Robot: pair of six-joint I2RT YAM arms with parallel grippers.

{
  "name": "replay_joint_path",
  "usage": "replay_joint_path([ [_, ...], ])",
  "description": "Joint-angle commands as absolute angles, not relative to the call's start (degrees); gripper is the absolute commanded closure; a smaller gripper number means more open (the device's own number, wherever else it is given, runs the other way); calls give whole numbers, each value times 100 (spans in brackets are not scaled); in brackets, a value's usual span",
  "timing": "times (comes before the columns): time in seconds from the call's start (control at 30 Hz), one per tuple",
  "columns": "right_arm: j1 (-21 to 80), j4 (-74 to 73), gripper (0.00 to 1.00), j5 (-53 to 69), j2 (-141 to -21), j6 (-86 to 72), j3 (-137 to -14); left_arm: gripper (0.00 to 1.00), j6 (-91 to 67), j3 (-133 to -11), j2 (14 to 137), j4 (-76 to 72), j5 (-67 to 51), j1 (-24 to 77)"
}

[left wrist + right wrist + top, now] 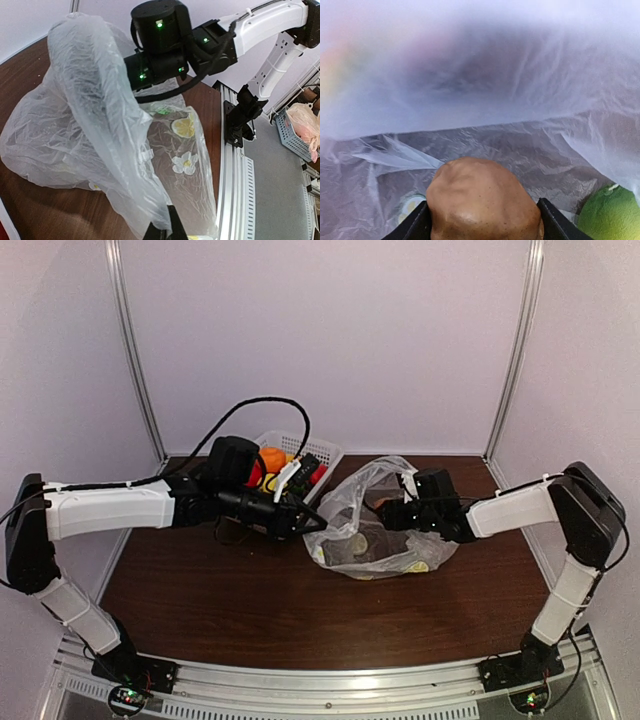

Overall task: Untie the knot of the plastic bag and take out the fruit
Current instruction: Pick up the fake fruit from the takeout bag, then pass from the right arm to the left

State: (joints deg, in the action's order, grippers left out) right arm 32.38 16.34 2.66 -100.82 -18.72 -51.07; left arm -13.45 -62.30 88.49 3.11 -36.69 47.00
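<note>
The plastic bag (375, 540) (95, 130) lies in the middle of the table with its mouth pulled open; no knot shows. My left gripper (308, 523) (167, 223) is shut on the bag's film at the left rim and holds it up. From the right, my right gripper (387, 512) (485, 220) reaches inside the bag, and its jaws press both sides of a brown oval fruit (482, 200). A yellow-green round fruit (610, 215) lies in the bag just to its right. In the left wrist view the right arm's black wrist (160, 45) enters the bag mouth.
A white lattice basket (325, 452) stands at the back behind the left gripper, holding an orange fruit (272, 458) and a red one (318, 473). A black cable (255, 405) loops above the left arm. The silver rail (330, 690) runs along the table's near edge.
</note>
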Motion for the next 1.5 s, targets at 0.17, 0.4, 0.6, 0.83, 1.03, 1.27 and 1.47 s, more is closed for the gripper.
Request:
replay_joint_path([
  [0.17,3755,1779,46,787,-8520,-1776,-4041,100,-1417,-6231,9029,220,-3389,4737],
  [0.4,4296,1727,46,835,-7912,-1972,-3623,100,-1425,-6214,9073,185,-3353,4737],
  [0.6,4862,1832,45,853,-7737,-2141,-3492,100,-1429,-6228,9084,192,-3296,4737],
  [0.83,5347,1595,45,786,-7531,-2277,-3447,100,-1440,-6214,8971,255,-3031,4736],
  [1.03,5559,1318,45,615,-6783,-2422,-3336,100,-1448,-6213,8906,390,-2612,4737],
  [1.27,5562,832,44,-12,-5669,-2594,-3328,100,-1406,-6223,8836,499,-2368,4773],
  [1.47,5562,665,44,-413,-5166,-2561,-3593,100,-1249,-6261,8790,646,-2174,4938],
])
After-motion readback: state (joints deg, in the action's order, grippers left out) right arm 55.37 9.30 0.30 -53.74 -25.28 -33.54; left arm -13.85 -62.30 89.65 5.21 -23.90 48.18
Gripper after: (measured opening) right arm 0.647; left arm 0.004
